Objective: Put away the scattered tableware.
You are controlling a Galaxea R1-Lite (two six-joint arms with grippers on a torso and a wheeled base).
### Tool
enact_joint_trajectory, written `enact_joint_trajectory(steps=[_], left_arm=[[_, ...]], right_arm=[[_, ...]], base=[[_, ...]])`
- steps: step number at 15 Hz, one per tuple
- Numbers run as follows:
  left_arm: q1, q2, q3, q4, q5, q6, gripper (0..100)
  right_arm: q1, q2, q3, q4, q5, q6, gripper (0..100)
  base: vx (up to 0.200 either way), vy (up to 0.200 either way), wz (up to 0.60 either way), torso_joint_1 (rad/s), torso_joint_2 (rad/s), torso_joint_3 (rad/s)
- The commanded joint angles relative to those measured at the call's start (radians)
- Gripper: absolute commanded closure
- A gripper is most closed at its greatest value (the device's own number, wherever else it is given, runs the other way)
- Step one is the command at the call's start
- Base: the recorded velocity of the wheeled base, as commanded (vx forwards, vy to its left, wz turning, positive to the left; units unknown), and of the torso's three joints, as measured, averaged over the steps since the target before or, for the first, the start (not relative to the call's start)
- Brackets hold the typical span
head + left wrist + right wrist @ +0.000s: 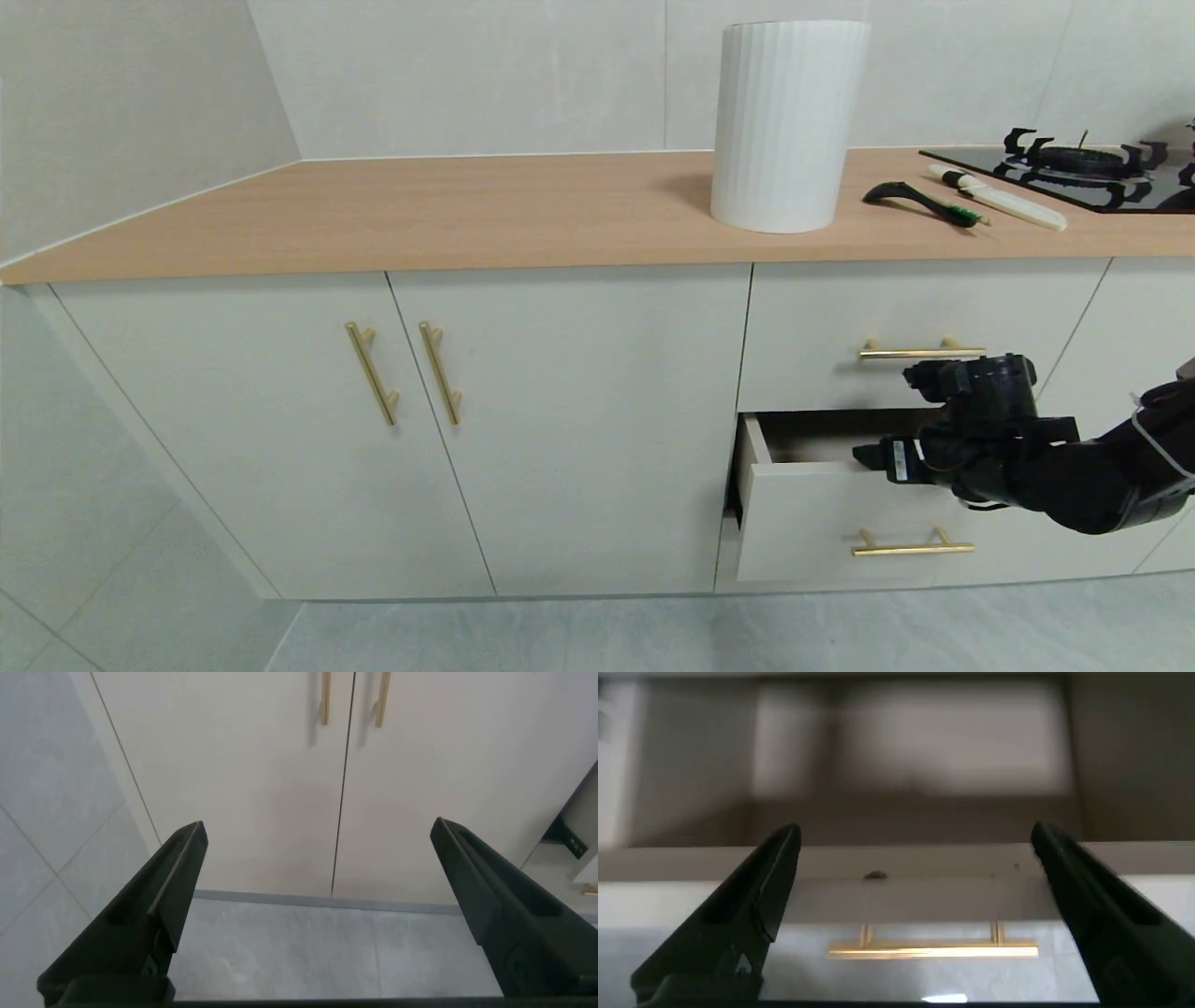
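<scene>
Black fingers [771, 905] of the right gripper [915, 838] are spread, holding nothing, at the front edge of the open drawer [812, 509]. Left gripper [318, 829] is spread too, empty, low by the cabinet doors [234, 784]. Drawer looks empty. Black-handled utensil [920, 203] and white utensil [1004, 201] lie on the table [467, 210] beside the ribbed white canister [787, 126], neither stowed yet. No legible writing; the small label on the right gripper is unreadable.

A black utensil [920, 203] and a long white utensil [1004, 199] are lying side by side on the wooden countertop [467, 210]. Below them, the lower drawer [822, 509] is standing partly open.
</scene>
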Motion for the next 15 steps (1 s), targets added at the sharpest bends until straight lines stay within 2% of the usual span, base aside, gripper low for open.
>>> enact_joint_trajectory(steps=[1, 6, 15], left_arm=[[0.001, 0.001, 0.000, 0.000, 0.001, 0.000, 0], [0.001, 0.001, 0.000, 0.000, 0.001, 0.000, 0], [0.001, 0.001, 0.000, 0.000, 0.001, 0.000, 0]], right_arm=[[-0.007, 0.039, 0.006, 0.008, 0.001, 0.001, 0], [-0.010, -0.045, 0.024, 0.085, 0.004, -0.007, 0], [-0.004, -0.183, 0.041, 0.419, 0.004, -0.007, 0]], base=[[0.000, 0.000, 0.00, 0.000, 0.00, 0.000], [0.000, 0.000, 0.00, 0.000, 0.00, 0.000], [0.000, 0.000, 0.00, 0.000, 0.00, 0.000]])
